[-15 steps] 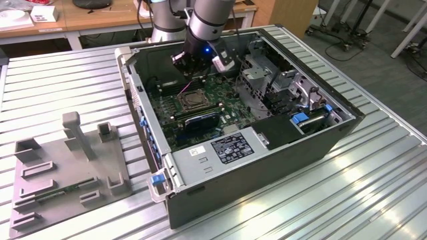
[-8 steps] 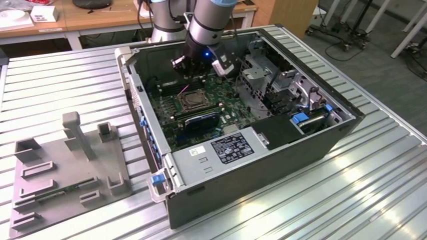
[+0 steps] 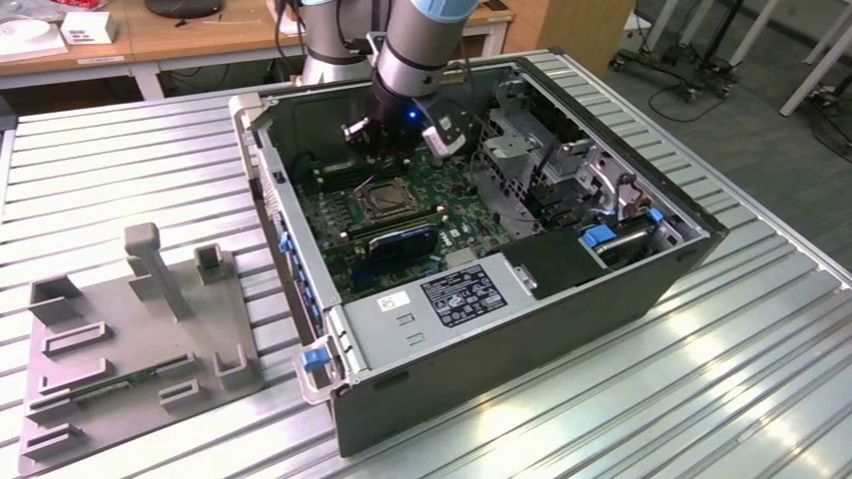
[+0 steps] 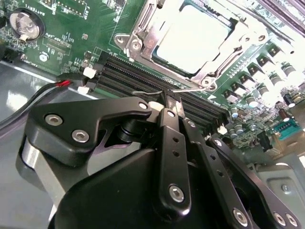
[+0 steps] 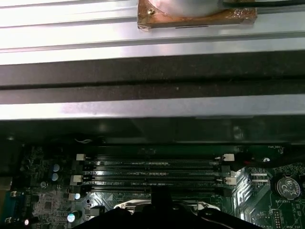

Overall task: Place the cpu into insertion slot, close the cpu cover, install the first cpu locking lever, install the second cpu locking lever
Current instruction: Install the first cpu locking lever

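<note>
- The small flat square cpu (image 4: 190,38) with its silvery-grey metal top sits inside the square, metal-rimmed insertion slot (image 3: 381,200) on the green circuit board (image 4: 71,28).
- The thin silvery cpu cover (image 4: 141,29), a frame plate with a cut-out centre, lies flat around the chip, so the top shows through the opening.
- In the second wrist view the black pincer (image 4: 162,106) hangs over the long black memory slots (image 4: 138,76), just beside the socket; its fingers are drawn narrow, tips close together.
- A thin bright wire lever (image 4: 183,90) runs across right at those tips (whether it is touched or pinched cannot be told).
- A round silver coin battery (image 4: 26,24) sits on the board, well apart from the socket.
- In the exterior view the arm reaches down into the open dark computer case (image 3: 533,329), which lies on the ribbed metal desk (image 3: 134,160).
- A grey moulded fixture plate (image 3: 134,339) rests on the desk at the exterior view's left, apart from the case.
</note>
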Controlling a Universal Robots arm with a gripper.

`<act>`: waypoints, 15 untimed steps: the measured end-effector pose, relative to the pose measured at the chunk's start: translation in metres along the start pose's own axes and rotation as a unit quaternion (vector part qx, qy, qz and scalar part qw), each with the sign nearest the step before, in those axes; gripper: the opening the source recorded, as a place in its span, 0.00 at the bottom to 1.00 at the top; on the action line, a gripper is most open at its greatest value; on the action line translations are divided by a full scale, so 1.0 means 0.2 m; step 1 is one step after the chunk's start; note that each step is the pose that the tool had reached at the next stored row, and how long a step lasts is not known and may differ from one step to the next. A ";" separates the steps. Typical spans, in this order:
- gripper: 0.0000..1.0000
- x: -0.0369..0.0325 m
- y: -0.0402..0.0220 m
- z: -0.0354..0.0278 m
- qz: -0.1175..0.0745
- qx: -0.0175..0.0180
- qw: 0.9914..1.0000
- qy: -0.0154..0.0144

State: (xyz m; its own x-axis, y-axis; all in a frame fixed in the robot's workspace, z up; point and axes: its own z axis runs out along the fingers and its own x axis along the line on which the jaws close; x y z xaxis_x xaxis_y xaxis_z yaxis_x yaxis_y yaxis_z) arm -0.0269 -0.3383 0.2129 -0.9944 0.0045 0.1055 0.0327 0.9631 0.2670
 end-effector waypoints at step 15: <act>0.11 -0.009 -0.002 0.062 0.001 0.010 1.000 0.000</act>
State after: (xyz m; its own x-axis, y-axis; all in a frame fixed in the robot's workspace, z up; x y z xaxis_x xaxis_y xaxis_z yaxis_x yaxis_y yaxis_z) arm -0.0265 -0.3354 0.2006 -0.9944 0.0065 0.1054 0.0327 0.9681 0.2484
